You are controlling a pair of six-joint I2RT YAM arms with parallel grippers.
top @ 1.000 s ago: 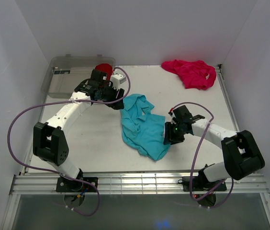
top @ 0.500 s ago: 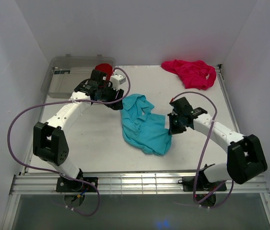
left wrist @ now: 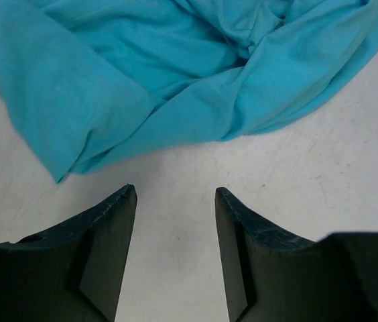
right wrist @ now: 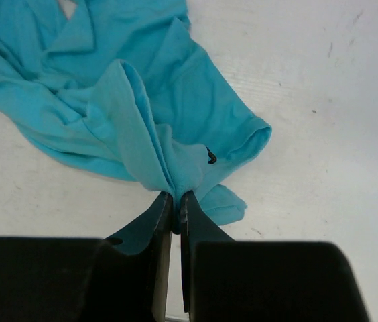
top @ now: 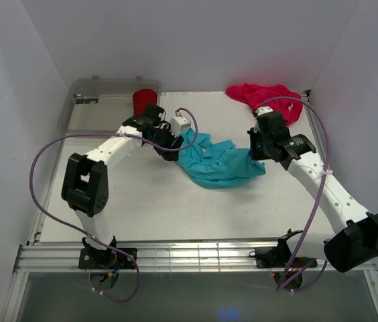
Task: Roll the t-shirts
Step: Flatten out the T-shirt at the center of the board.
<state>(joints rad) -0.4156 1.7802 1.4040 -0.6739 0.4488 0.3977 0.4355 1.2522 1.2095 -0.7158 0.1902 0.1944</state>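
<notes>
White walls enclose a pale surface (top: 142, 201) on three sides. At the far left corner a clear plastic bin (top: 95, 107) is seen, and a red object, likely a cup, is at its right end; whether it lies inside the bin cannot be told. Just right of it, the left pincer (top: 171, 142) is held low at the left edge of the turquoise t-shirt (top: 219, 166). In the left wrist view its jaws are seen parted over bare surface, with nothing between them, and the nearest fold of cloth lies apart from the fingertips. The turquoise t-shirt is spread crumpled about the middle of the surface, drawn out sideways between the two pincers. At its right end a gathered ridge of cloth is pinched by the right pincer (right wrist: 175, 196), whose jaws are closed tight on it; a hemmed sleeve end is seen beside the grip. At the far right, near the back wall, a magenta t-shirt (top: 269, 100) is heaped, apart from the turquoise one.
</notes>
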